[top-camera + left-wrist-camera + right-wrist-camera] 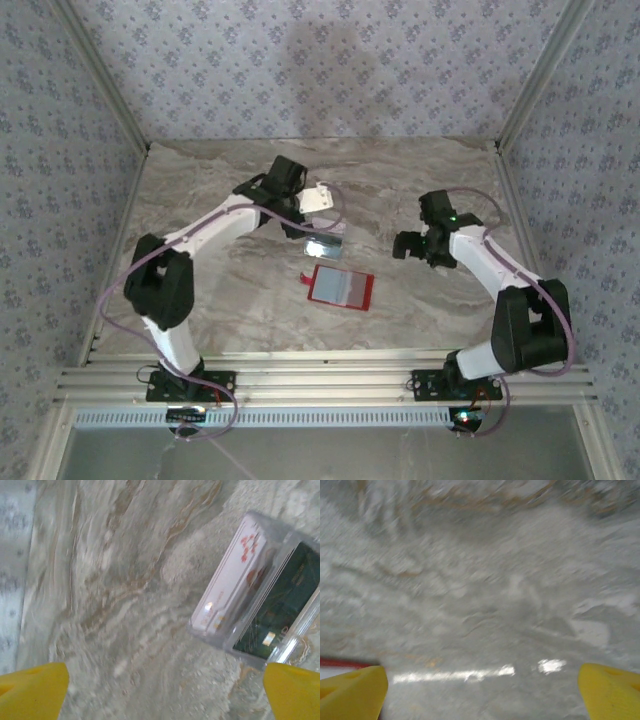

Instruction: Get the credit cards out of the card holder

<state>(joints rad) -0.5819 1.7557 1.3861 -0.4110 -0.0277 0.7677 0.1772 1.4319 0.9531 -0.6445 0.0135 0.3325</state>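
Left gripper (162, 692): yours is wide open, by the pale card (320, 197).
Right gripper (481, 692): wide open, empty.
Dark green card (322, 245): near the holder (340, 287), far side.

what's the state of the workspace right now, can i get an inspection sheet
surface: marble-look table, no spills seen
job's things: red card holder lies open; pale card and dark green card lie on the table beyond it
clutter: nothing seen
grippers: left gripper and right gripper open, holding nothing
cables: purple cables run along both arms
surroundings: patterned walls, metal rail at near edge
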